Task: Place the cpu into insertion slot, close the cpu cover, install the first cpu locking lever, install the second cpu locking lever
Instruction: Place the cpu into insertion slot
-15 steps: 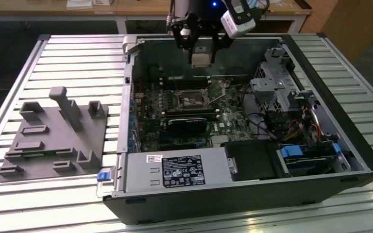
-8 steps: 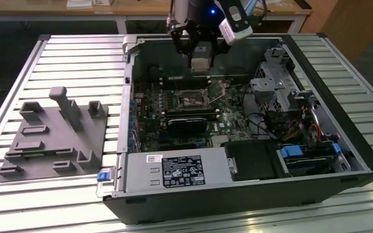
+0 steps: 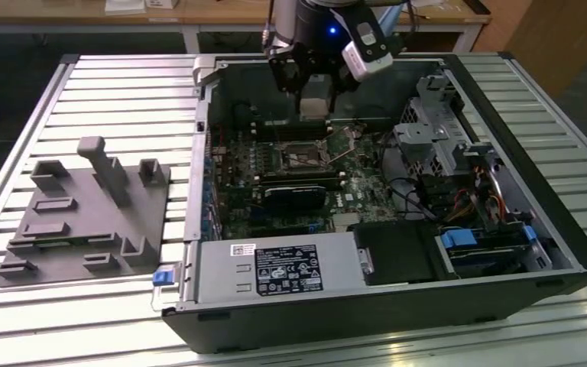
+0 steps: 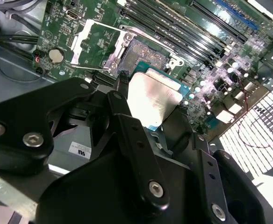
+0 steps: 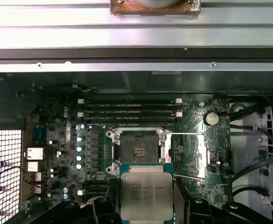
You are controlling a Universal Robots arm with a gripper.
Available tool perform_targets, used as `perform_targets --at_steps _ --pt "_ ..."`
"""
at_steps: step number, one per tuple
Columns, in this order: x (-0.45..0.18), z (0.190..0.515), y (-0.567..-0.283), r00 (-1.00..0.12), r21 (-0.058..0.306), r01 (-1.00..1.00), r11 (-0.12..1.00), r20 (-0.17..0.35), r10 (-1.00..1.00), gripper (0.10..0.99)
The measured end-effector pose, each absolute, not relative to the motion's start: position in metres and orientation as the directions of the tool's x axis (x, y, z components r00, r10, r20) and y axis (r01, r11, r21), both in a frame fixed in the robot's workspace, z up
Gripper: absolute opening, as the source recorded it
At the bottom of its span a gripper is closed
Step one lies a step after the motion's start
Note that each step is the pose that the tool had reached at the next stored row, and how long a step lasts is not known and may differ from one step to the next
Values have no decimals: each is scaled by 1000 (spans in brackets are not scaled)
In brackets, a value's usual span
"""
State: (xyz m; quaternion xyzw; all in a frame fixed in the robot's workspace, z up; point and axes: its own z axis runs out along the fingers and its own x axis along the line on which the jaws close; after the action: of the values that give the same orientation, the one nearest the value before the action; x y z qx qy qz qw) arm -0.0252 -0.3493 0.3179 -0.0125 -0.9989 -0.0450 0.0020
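The chip (image 5: 146,193) is clamped in the gripper (image 5: 146,207)'s jaws, not seated yet. The socket (image 5: 138,151) just beyond them is left bare, cover (image 4: 109,59) flipped open.

No print is legible. The power supply (image 3: 220,281) carries a black label (image 3: 287,271) with white text and symbols, and a small white sticker (image 3: 241,248); both are too small to read. The cpu (image 5: 147,198) bears faint lines of print on its metal top, indistinct. A white sticker (image 4: 80,149) on a grey panel (image 4: 64,139) shows unclear marks.
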Motion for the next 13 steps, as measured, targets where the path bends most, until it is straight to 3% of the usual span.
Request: perform_targets --at_steps 13 --pt "-26 294 -344 -1000 89 25 996 5 25 541"
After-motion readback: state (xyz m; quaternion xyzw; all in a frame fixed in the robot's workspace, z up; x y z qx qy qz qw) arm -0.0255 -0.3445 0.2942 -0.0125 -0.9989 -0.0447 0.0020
